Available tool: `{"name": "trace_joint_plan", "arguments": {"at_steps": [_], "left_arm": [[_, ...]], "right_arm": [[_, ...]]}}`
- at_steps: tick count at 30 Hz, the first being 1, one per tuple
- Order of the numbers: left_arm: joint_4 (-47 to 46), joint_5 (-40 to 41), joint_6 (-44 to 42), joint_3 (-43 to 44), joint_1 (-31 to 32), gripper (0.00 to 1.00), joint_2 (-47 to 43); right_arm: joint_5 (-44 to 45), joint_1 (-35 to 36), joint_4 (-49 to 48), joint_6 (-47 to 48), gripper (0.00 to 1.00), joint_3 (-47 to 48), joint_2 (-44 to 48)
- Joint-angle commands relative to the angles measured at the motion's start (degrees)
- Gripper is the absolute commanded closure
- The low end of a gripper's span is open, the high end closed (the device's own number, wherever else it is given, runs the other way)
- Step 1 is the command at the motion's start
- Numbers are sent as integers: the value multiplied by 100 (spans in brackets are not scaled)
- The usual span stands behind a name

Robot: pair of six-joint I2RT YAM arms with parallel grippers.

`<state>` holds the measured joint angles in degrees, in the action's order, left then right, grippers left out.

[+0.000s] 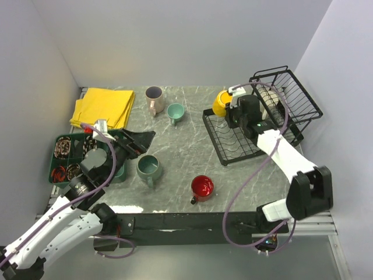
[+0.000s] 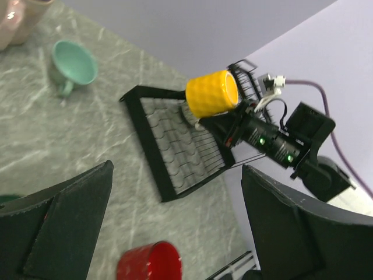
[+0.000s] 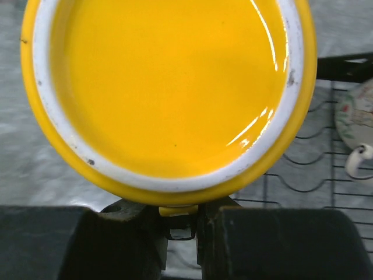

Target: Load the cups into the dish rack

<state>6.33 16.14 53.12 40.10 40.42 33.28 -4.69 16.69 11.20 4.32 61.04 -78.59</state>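
The grey marbled bench (image 1: 186,140) carries the black wire dish rack (image 1: 230,147) at its 3 o'clock side: a flat grid tray with a taller basket at the far end. The right hand (image 3: 182,224) is over the rack's 10 o'clock corner. Its jaws are nearly closed and pinch the handle of the glossy yellow ceramic mug (image 1: 221,104). The mug hangs tilted above the grid, not yet resting on it, with its base turned back toward the wrist. The left hand (image 1: 139,143) hovers at the bench's 8 o'clock, spread wide and holding nothing, just beside the grey-green mug (image 1: 149,168).

The step in hand looks like setting the yellow mug down on the tray. A pinch on a thin handle lets the heavy body swing, so the descent should be slow and straight. Roll the wrist until the rim faces the wires, and seat the rim across several of them rather than on one. Release only once the mug bears its own weight.

A pale patterned piece (image 3: 352,116) already lies in the rack at the mug's 3 o'clock. I cannot tell what it is, so keep clear of it.

The shiny red mug (image 1: 202,188), at 6 o'clock, is the closest of the cups on the bench to the rack.
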Motion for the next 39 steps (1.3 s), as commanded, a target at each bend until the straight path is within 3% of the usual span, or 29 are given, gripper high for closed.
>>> {"name": "trace_joint_plan", "arguments": {"at_steps": [1, 26, 32, 39], "left_arm": [[395, 231, 5, -247, 18, 4, -295], [642, 346, 111, -599, 18, 4, -691], [607, 302, 137, -591, 18, 4, -603], [606, 284, 146, -564, 9, 4, -577]], "right_arm": [[970, -25, -909, 553, 100, 75, -455], [1128, -640, -1111, 676, 100, 813, -2354], [1119, -746, -1111, 632, 91, 910, -2539], [1084, -904, -1006, 623, 72, 1095, -2750]]}}
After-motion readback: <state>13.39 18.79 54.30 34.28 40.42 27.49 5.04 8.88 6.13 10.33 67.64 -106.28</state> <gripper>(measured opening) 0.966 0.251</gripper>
